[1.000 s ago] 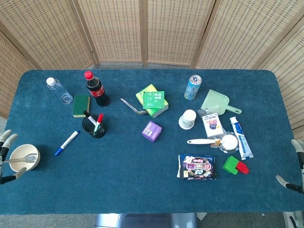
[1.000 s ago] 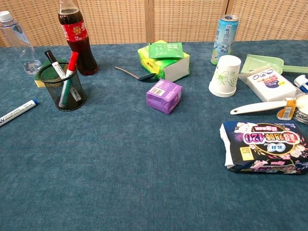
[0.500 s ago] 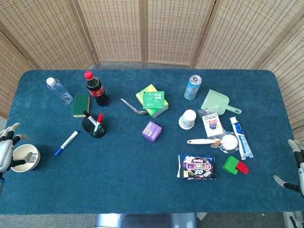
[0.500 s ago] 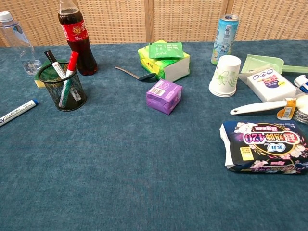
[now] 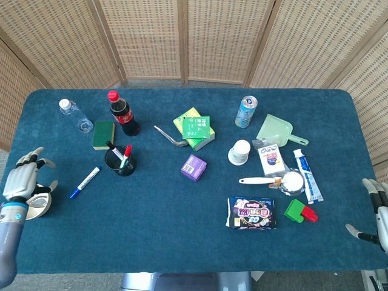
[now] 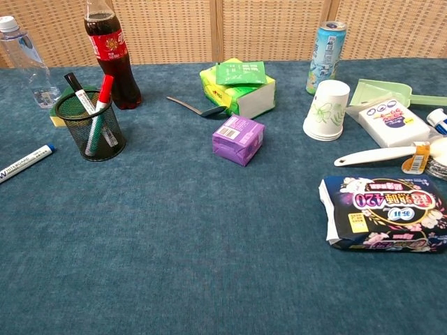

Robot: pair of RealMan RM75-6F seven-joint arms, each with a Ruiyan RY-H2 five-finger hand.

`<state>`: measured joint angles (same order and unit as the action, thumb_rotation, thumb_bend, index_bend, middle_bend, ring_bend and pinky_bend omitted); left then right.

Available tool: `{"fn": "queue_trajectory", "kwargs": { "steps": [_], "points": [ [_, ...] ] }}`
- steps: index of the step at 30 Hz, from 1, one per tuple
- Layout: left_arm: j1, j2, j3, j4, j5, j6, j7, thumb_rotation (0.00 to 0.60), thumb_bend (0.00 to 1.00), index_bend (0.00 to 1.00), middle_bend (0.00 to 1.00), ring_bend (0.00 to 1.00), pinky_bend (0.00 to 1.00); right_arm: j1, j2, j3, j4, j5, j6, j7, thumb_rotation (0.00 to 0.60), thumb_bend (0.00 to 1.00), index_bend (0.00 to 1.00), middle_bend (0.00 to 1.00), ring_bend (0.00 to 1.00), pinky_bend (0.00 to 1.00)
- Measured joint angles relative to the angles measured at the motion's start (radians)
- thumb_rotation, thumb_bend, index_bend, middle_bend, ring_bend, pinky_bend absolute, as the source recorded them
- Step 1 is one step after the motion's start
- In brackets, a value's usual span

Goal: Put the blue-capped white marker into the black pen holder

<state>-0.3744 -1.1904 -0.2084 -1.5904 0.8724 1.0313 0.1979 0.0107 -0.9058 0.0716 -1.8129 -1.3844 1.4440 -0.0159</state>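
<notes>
Marker (image 5: 84,182) lies diagonally, cap near-left.

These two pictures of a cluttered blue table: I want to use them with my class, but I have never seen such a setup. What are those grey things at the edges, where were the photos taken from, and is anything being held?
The grey things are a robot's two mechanical hands. The head view looks down from above: the left hand hovers over a white bowl, fingers spread, and the right hand hovers at the table's right edge. Both hold nothing. The chest view looks across the table from lower down and shows no hands. On the blue table lie a blue-capped white marker, a black pen holder with other markers in it, a cola bottle, a purple box and more.
</notes>
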Motion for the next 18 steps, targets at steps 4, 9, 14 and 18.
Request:
{"fn": "queue_trajectory", "kwargs": {
  "steps": [4,9,14,18],
  "points": [
    [-0.032,-0.03,-0.002,0.024,-0.051,-0.017,0.05,0.6,0.36,0.38,0.0,0.0,0.0,0.0,0.003,-0.001,0.0,-0.002,0.001,0.009,0.6,0.0,0.07,0.0,0.0,0.0],
    [-0.083,-0.058,0.002,0.033,-0.115,-0.037,0.141,0.6,0.36,0.39,0.0,0.0,0.0,0.0,0.005,-0.001,0.001,-0.003,0.001,0.018,0.6,0.0,0.07,0.0,0.0,0.0],
    [-0.139,-0.079,0.007,0.025,-0.199,-0.043,0.248,0.6,0.36,0.38,0.0,0.0,0.0,0.0,0.006,0.0,0.002,-0.002,0.002,0.023,0.6,0.0,0.06,0.0,0.0,0.0],
    [-0.198,-0.099,0.014,0.019,-0.311,-0.049,0.352,0.6,0.36,0.38,0.0,0.0,0.0,0.001,0.008,-0.001,0.003,-0.002,0.0,0.031,0.6,0.0,0.07,0.0,0.0,0.0]
  ]
}}
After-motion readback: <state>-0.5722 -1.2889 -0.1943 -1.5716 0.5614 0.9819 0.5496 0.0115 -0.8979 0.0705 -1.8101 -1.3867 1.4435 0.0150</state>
